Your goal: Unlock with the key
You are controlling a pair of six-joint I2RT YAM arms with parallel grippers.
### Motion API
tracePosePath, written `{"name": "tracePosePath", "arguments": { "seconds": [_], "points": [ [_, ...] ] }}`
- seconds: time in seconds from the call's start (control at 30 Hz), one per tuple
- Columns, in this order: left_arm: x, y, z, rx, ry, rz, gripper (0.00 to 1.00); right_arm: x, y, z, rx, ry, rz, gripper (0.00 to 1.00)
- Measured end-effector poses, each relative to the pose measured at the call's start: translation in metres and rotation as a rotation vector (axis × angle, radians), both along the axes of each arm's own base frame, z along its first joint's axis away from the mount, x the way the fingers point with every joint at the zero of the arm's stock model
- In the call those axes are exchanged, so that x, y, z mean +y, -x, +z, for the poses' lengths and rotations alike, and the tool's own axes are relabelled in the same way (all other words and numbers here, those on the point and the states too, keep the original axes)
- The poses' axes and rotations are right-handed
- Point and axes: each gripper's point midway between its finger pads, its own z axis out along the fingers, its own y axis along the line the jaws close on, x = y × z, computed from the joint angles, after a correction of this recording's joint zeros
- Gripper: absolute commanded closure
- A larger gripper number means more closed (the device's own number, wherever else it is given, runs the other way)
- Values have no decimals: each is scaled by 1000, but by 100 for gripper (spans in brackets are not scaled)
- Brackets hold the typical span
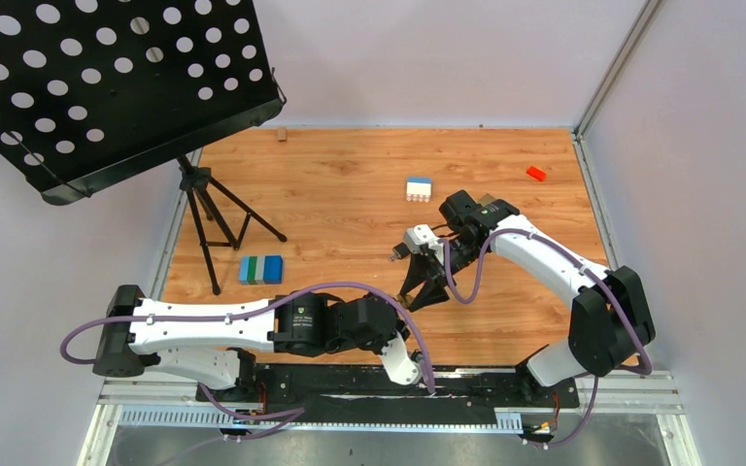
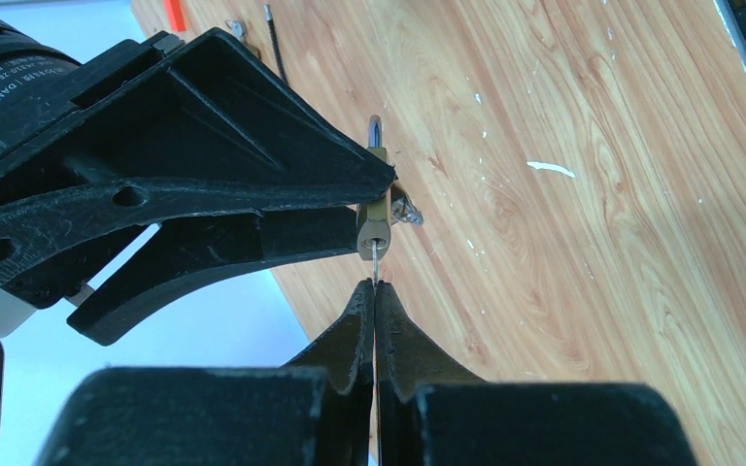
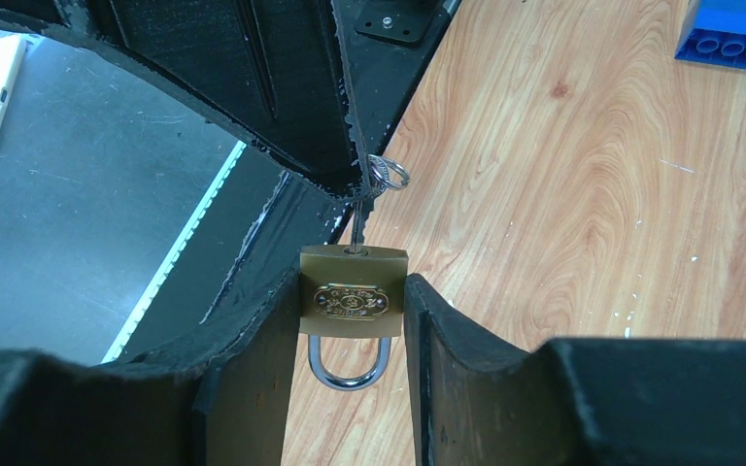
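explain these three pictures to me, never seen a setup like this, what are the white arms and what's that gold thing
These are two robot arms bolted to the near edge of a wooden table. The wide picture comes from a fixed camera above and behind them: left arm, right arm. The other two come from cameras on each wrist, so the black shapes at the bottom are that arm's own pincer.

The gold thing is a small brass padlock, gripped by the right pincer. The left pincer is shut on a thin grey key, whose tip sits at the padlock's keyhole end.

Also on the table: a black music stand, blue and green blocks, a blue-and-white block and a red block.
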Motion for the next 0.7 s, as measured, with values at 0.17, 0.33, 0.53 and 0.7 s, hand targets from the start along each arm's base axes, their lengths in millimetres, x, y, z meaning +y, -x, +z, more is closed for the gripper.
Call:
{"name": "tracePosePath", "arguments": {
  "seconds": [0.17,0.33,0.53,0.7],
  "points": [
    [-1,0,0,-3,2,0,100,0,0,0,-1,0,1,100],
    [-1,0,0,-3,3,0,100,0,0,0,-2,0,1,100],
    [-2,1,-1,-7,-1,-3,100,0,0,-1,0,2,1,100],
    [-3,2,-3,-16,-5,-2,100,0,0,-2,1,9,1,100]
  ]
}}
